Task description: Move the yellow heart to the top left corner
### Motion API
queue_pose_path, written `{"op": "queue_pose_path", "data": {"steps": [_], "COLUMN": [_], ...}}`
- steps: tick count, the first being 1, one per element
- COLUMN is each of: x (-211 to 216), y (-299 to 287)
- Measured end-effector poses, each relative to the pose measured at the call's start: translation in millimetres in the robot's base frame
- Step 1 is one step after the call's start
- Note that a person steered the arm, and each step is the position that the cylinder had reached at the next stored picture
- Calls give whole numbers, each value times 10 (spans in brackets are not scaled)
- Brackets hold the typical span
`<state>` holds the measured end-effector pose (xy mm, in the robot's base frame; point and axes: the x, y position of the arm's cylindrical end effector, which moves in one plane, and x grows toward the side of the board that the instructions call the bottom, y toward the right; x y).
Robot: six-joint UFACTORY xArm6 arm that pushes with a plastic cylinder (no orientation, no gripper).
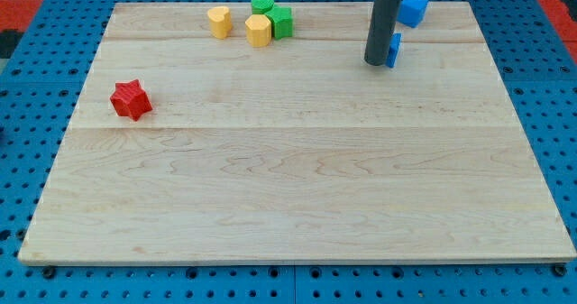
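Note:
The yellow heart point(218, 22) lies near the top of the wooden board point(297, 187), left of centre. My tip point(374, 63) is far to the heart's right, near the top right, touching or just beside a small blue block point(394, 49). The rod rises out of the view's top edge.
A yellow hexagon-like block point(259, 31), a green cylinder point(262, 4) and a green block point(281, 22) cluster just right of the heart. A blue block point(413, 9) sits at the top right. A red star point(131, 99) lies at the left.

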<state>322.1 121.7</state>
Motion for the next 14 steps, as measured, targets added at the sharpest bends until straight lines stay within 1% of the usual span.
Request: {"op": "queue_pose_path", "data": {"steps": [2, 3, 4, 5, 6, 7, 8, 9, 10, 11, 13, 14], "x": [-16, -144, -368, -584, -315, 421, 918, 905, 521, 276, -564, -473], "y": [134, 199, 452, 510, 137, -723, -1781, -2710, -2750, -1939, -1514, -1297]}}
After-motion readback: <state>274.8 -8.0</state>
